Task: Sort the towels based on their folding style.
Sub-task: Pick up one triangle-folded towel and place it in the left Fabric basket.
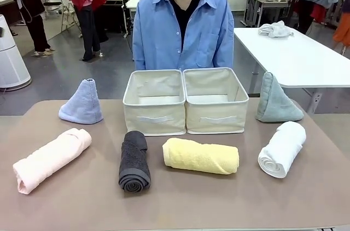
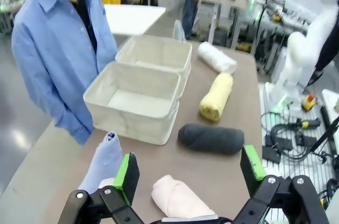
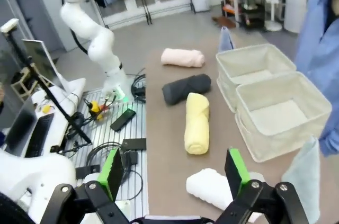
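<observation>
Six towels lie on the brown table. Rolled ones line the near side: pink [image 1: 50,159], dark grey [image 1: 134,160], yellow [image 1: 200,155] and white [image 1: 282,148]. A lavender-blue cone towel [image 1: 82,102] stands at the far left and a grey-green cone towel [image 1: 275,100] at the far right. My left gripper [image 2: 188,173] hovers open above the pink roll [image 2: 177,199], beside the lavender-blue cone [image 2: 104,161]. Open too, my right gripper [image 3: 176,171] hangs over the white roll [image 3: 212,188], with the grey-green cone [image 3: 304,176] to its right.
Two beige fabric bins [image 1: 155,101] [image 1: 215,100] stand side by side at the table's far middle, both without contents. A person in a blue shirt [image 1: 183,26] stands right behind them. A white table [image 1: 295,56] with a cloth heap lies farther back right.
</observation>
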